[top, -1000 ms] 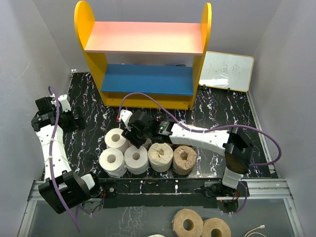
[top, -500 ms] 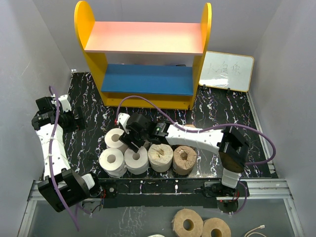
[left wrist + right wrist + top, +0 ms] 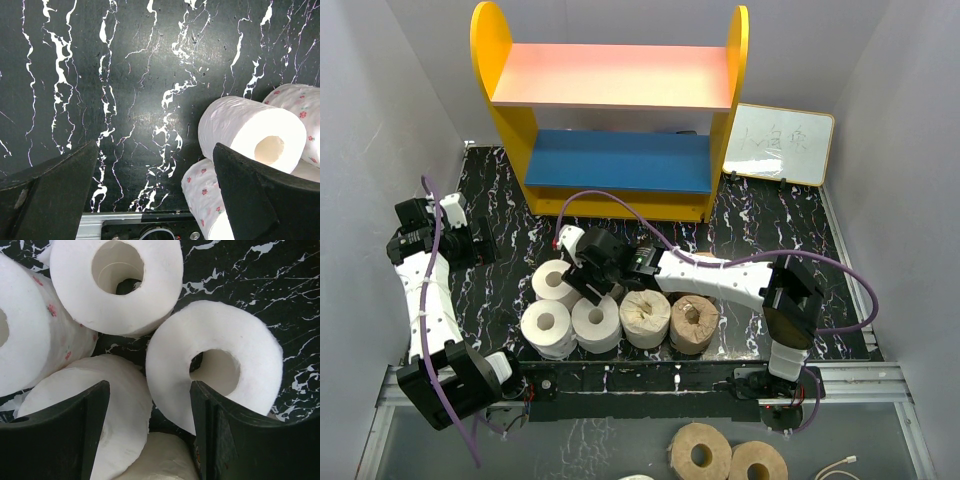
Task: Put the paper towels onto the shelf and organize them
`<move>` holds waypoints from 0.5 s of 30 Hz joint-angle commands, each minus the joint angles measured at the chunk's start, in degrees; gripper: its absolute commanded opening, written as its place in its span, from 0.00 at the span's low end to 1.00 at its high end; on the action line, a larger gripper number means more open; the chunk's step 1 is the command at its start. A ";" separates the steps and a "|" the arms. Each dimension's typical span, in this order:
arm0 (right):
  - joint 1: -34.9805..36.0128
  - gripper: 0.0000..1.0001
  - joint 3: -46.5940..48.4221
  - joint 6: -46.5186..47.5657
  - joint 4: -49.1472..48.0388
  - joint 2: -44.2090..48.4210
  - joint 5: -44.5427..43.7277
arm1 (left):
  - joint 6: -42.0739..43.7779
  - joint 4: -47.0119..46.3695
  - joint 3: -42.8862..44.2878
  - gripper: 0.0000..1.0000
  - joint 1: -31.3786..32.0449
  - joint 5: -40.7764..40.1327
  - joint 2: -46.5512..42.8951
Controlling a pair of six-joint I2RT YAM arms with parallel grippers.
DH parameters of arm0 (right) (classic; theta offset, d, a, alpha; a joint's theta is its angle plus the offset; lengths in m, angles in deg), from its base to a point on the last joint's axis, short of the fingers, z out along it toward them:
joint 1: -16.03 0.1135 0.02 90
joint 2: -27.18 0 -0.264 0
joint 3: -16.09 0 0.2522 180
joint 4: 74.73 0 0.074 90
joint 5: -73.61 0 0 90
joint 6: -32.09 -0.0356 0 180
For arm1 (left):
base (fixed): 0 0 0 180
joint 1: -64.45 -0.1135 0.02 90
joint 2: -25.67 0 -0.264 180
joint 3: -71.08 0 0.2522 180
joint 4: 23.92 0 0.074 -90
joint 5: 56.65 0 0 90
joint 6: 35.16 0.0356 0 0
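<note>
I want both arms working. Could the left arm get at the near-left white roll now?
Probably yes: the left gripper is open, bare table lies between it and the near-left white roll, and the right gripper hangs over rolls behind.

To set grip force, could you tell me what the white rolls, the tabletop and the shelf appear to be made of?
White rolls: soft matte paper, fuzzy fibrous ends.
Tabletop: black marble-look surface, white veins, slight sheen; possibly printed film.
Shelf: painted board, likely wood; smooth flat colours.
</note>
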 commanded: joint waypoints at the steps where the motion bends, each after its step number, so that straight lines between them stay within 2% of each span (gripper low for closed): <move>1: -0.45 0.64 3.17 1.54 0.07 0.59 -4.53 | -0.14 0.07 -0.35 0.99 -0.33 1.79 -0.48; 6: -0.44 0.62 2.73 2.89 0.48 -0.96 -8.79 | -0.14 -0.19 -0.52 0.99 -0.33 1.81 -0.38; 15: -0.44 0.59 2.70 2.15 -0.35 -3.62 -5.20 | -0.11 -0.32 -0.57 0.99 -0.32 1.80 -0.24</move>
